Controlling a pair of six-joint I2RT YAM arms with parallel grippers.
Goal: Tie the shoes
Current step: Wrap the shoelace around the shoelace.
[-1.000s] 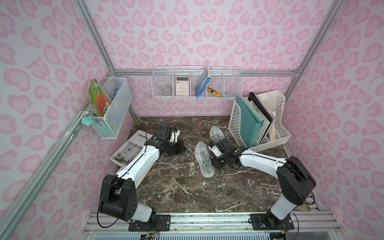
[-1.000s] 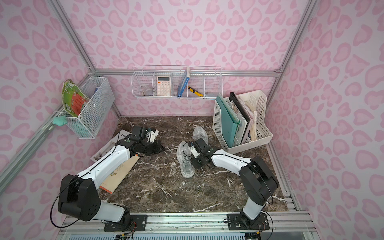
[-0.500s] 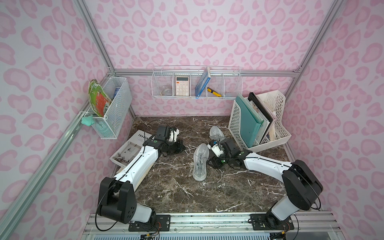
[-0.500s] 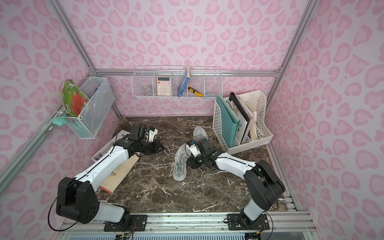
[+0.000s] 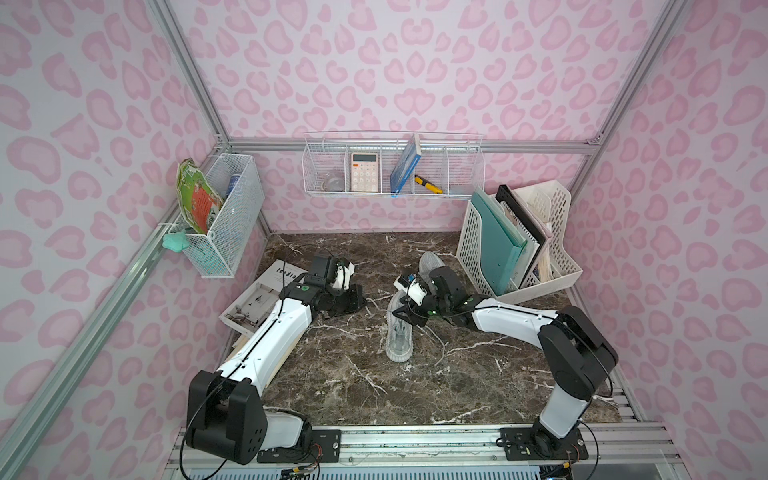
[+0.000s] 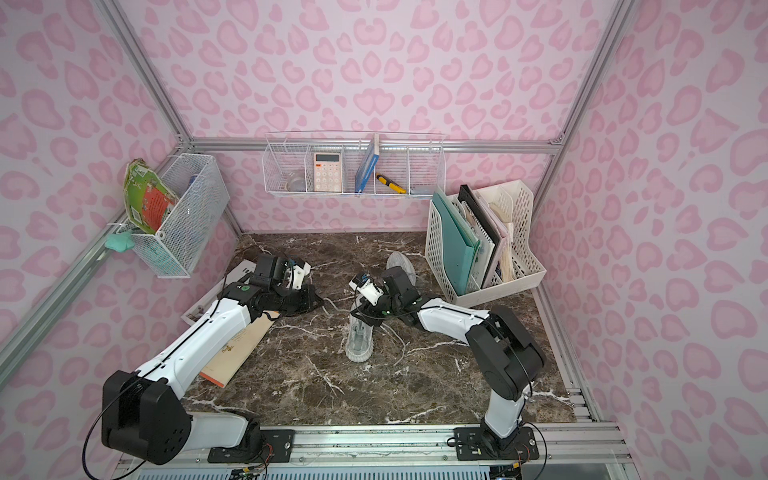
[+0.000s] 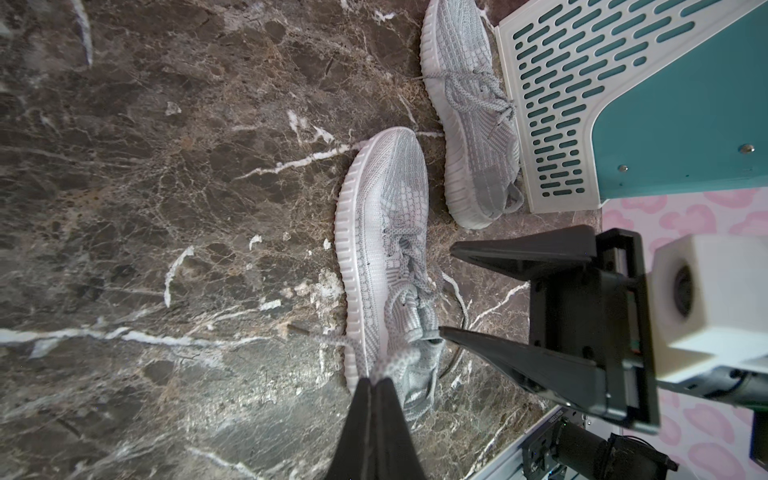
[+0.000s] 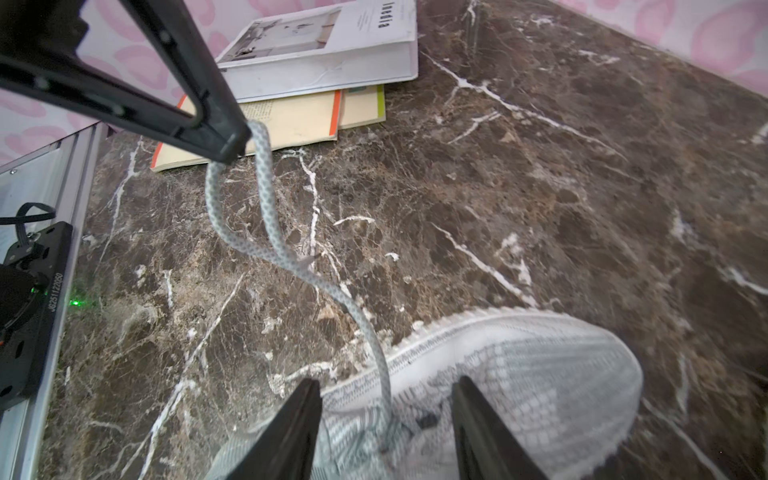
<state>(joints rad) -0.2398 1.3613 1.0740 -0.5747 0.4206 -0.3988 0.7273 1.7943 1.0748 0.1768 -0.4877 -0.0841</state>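
Observation:
One light grey shoe (image 5: 398,332) (image 6: 359,336) lies mid-table, heel toward the front edge. My left gripper (image 5: 362,297) (image 7: 376,380) is shut on a loop of its lace (image 8: 266,199), which hangs in a slack curve from the shoe's lacing to the fingertips. My right gripper (image 5: 406,312) (image 8: 386,392) stands open, its fingers (image 8: 305,409) in the air above the shoe, about the raised lace. Neither fingertip (image 7: 446,331) touches the heel collar. The other shoe (image 5: 430,261) (image 7: 469,124), laces in a bow, lies farther back beside the file rack, partly hidden by the right arm.
A white file rack (image 5: 473,249) (image 7: 582,104) with folders stands at the back right. Books (image 8: 332,50) (image 6: 232,353) lie stacked under the left arm at the left. Wire baskets (image 5: 226,216) hang on the left and back walls.
The near shoe's heel has swung leftward to point at the front edge. My right gripper has moved left from beside the shoe to over it. The left gripper kept hold of the lace.

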